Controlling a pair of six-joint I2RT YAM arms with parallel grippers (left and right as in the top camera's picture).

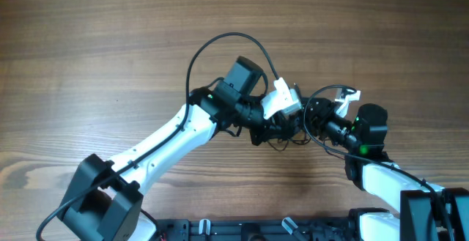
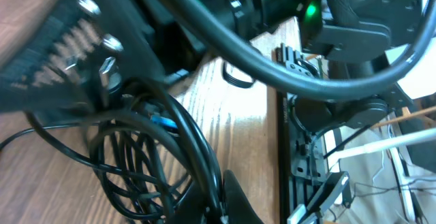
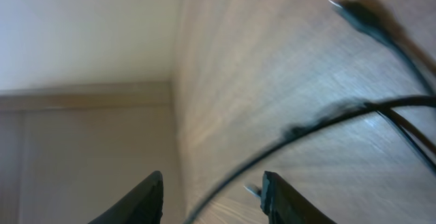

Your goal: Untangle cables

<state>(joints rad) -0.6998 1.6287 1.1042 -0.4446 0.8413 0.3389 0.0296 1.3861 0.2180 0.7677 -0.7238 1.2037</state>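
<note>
The cables (image 1: 281, 141) are a bunch of thin black loops on the wooden table, between the two arms. In the left wrist view the cables (image 2: 129, 169) hang in several tangled loops, and my left gripper (image 2: 221, 198) is shut on one strand at the bottom edge. From above, the left gripper (image 1: 277, 131) sits right over the bunch. My right gripper (image 1: 316, 116) is close beside it on the right. Seen from its wrist, the right gripper (image 3: 211, 197) is open, with one blurred cable strand (image 3: 320, 122) running between its fingers. A plug end (image 3: 354, 13) lies on the wood beyond.
A thick black arm wire (image 1: 220, 45) arcs above the left wrist. A black rail (image 1: 256, 230) runs along the table's front edge, also visible as the rail (image 2: 300, 149) in the left wrist view. Bare wood table (image 1: 110, 36) spreads to the left and back.
</note>
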